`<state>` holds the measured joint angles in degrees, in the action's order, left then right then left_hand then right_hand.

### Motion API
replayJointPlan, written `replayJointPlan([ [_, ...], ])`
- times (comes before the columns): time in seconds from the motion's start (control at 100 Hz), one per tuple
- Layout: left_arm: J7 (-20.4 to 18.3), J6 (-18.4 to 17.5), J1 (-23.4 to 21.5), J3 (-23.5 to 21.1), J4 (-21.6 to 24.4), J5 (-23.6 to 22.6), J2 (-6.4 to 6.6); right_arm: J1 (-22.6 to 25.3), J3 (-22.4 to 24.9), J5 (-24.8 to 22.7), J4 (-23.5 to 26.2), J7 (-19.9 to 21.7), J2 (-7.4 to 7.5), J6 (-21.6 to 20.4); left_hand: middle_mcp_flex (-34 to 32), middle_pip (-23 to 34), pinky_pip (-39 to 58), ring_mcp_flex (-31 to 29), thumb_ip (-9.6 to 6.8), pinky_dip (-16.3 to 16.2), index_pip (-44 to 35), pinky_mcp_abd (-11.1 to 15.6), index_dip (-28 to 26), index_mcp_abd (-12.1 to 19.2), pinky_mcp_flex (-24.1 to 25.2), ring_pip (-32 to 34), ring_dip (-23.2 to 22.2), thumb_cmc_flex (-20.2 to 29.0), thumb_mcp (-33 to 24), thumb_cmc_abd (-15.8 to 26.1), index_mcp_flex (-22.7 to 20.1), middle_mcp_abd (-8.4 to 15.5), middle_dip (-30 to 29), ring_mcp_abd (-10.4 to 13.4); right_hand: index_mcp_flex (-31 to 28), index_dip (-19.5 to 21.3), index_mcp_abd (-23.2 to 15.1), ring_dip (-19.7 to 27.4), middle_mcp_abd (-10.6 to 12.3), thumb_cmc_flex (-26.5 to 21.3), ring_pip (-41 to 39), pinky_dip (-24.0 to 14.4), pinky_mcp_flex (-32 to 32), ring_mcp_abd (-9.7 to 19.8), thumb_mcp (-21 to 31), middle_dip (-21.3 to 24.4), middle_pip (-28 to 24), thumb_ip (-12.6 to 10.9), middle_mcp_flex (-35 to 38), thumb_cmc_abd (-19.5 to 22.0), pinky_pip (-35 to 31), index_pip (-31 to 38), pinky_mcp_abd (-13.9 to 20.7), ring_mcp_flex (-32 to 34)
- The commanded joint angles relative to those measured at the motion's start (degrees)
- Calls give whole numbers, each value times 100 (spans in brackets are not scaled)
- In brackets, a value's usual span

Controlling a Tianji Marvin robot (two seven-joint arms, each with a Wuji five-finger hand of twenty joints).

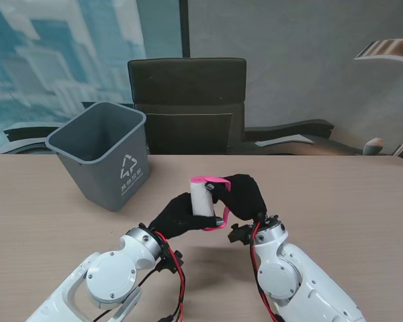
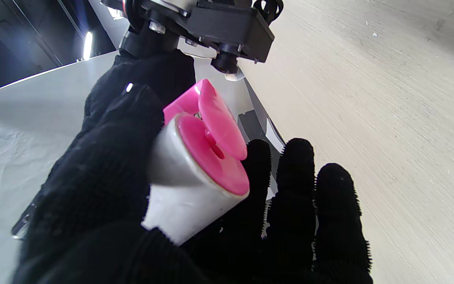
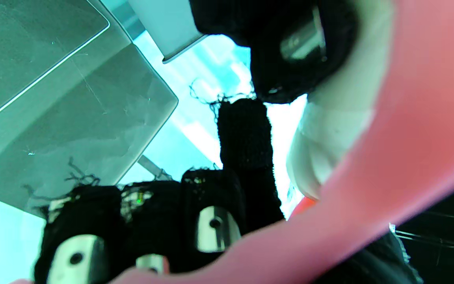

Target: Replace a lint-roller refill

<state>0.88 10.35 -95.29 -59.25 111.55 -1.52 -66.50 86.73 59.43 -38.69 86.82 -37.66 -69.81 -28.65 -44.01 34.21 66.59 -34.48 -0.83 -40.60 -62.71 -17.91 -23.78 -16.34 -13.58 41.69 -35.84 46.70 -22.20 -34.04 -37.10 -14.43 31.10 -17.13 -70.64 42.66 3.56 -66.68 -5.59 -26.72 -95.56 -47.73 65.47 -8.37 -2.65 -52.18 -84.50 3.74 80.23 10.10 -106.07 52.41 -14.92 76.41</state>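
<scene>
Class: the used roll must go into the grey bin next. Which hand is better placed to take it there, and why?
The left hand, probably. It grips the white roll, while the right hand holds the pink handle. The grey bin stands on the robot's left, so the left arm reaches it without crossing.

Three cameras: one high on my stand, one on each wrist.

The stand camera looks down over my shoulders at the worktop [image 1: 47, 201], taking in both arms, the bin [image 1: 104, 154] and the chair [image 1: 187, 100] beyond. My left wrist camera sits close behind the fingers [image 2: 329, 205], facing the white roll [image 2: 187, 185]. My right wrist camera is nearer still, pressed against the pink handle [image 3: 408, 138]. All three share that roll and handle.
</scene>
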Motion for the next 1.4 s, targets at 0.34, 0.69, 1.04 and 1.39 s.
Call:
replayJointPlan([
  [0.34, -160, -41, -62, 39, 23, 64, -10, 20, -21, 15, 101, 65, -58, 110, 88, 109, 84, 134, -147, 75, -904, 115, -111, 729, 30, 189, -47, 656, -763, 518, -197, 243, -24, 112, -400, -17, 428, -139, -308, -392, -779, -622, 549, 2213, 303, -64, -504, -298, 292, 613, -1391, -86, 1755, -69],
  [0.69, -201, -52, -35, 116, -8, 127, -7, 4, -58, 50, 103, 26, -78, 164, 88, 108, 84, 132, -135, 76, -900, 115, -107, 727, 30, 190, -46, 652, -765, 518, -202, 245, -21, 113, -405, 18, 441, -135, -298, -405, -777, -620, 549, 2214, 305, -62, -497, -305, 291, 583, -1391, -100, 1754, -69],
  [1.04, -218, -114, 2, 112, -115, -27, 8, 11, -14, 9, 114, 43, -60, 151, 91, 101, 85, 137, -133, 76, -899, 115, -108, 727, 30, 185, -44, 659, -774, 519, -202, 243, -23, 108, -396, 80, 420, -180, -203, -271, -765, -562, 548, 2299, 1386, -83, -522, -555, 290, -290, -1391, -162, 1837, -66],
  [1.39, -179, -353, 58, 137, -290, -297, 24, 19, -48, 207, 148, 333, -47, 103, 88, 97, 83, 139, -131, 77, -895, 114, -104, 723, 32, 183, -43, 666, -775, 510, -207, 242, -16, 111, -374, 32, 423, -153, -284, -191, -791, -601, 546, 2213, 839, -77, -503, -321, 292, 168, -1391, -235, 1712, -71],
])
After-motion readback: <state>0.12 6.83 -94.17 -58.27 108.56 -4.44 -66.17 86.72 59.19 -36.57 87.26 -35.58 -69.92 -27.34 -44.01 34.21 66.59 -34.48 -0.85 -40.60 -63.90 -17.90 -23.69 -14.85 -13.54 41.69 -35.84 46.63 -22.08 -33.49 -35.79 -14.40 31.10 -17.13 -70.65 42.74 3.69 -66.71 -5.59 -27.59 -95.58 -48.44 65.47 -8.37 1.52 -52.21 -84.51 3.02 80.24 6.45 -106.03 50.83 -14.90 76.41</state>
